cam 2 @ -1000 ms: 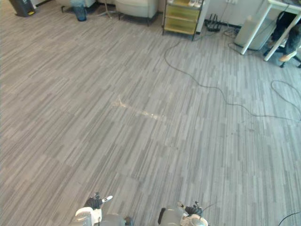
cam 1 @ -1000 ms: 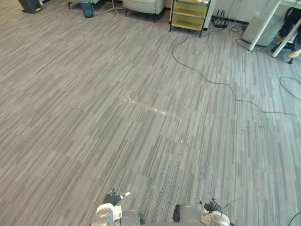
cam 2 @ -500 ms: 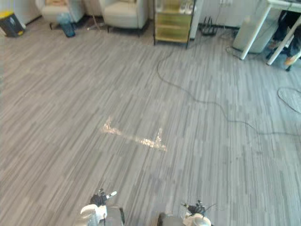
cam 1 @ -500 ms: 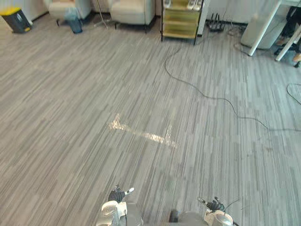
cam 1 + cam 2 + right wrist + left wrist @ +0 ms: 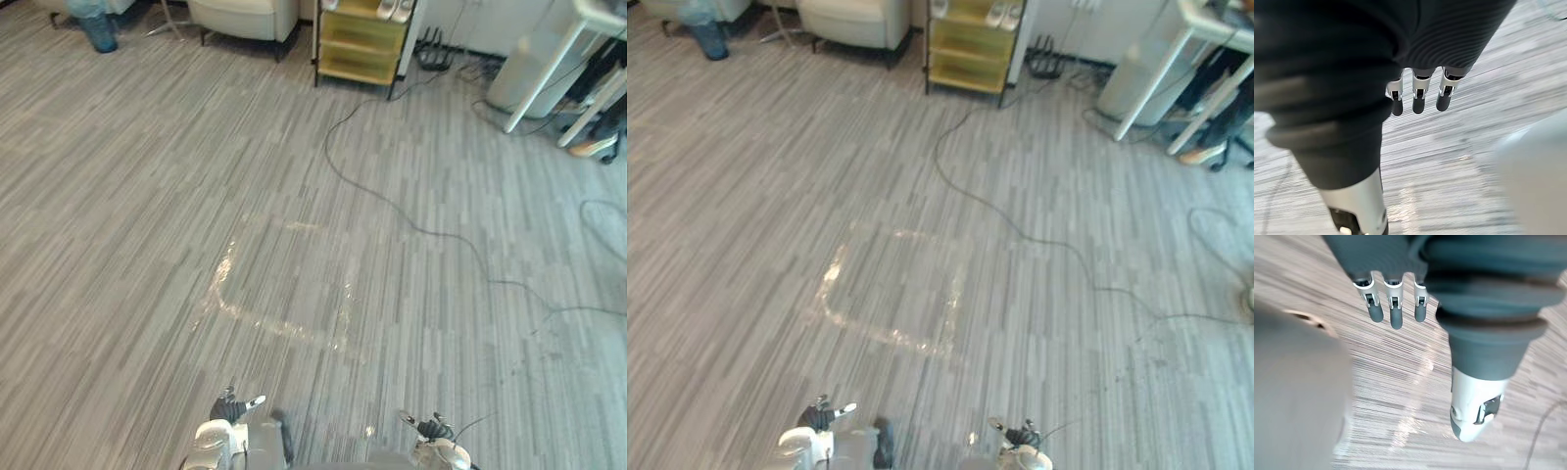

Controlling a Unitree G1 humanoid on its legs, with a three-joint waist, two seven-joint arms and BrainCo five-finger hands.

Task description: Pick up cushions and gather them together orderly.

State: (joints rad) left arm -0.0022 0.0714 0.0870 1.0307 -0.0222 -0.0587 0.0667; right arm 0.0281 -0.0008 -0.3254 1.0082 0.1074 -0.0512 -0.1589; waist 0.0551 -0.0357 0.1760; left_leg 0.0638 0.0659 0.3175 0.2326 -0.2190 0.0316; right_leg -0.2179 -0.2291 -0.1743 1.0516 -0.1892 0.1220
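Observation:
My left hand [image 5: 233, 406] hangs low at the near edge of the grey striped carpet, and my right hand [image 5: 432, 428] hangs beside it to the right. In the left wrist view the left hand's fingers [image 5: 1394, 301] are straight and hold nothing, with carpet past them. The right hand's fingers [image 5: 1419, 94] are equally straight and empty. The carpet ahead carries a shiny taped square [image 5: 281, 294].
At the far wall stand a beige armchair [image 5: 245, 14], a yellow shelf cart [image 5: 358, 47] and a blue bin [image 5: 98, 29]. A thin black cable [image 5: 411, 223] snakes across the floor to the right. White table legs [image 5: 549, 73] and a person's shoe [image 5: 593, 145] show far right.
The whole picture has shifted, so the camera has moved: the taped mark now shows as a full square nearer my hands. Both hands still hang empty.

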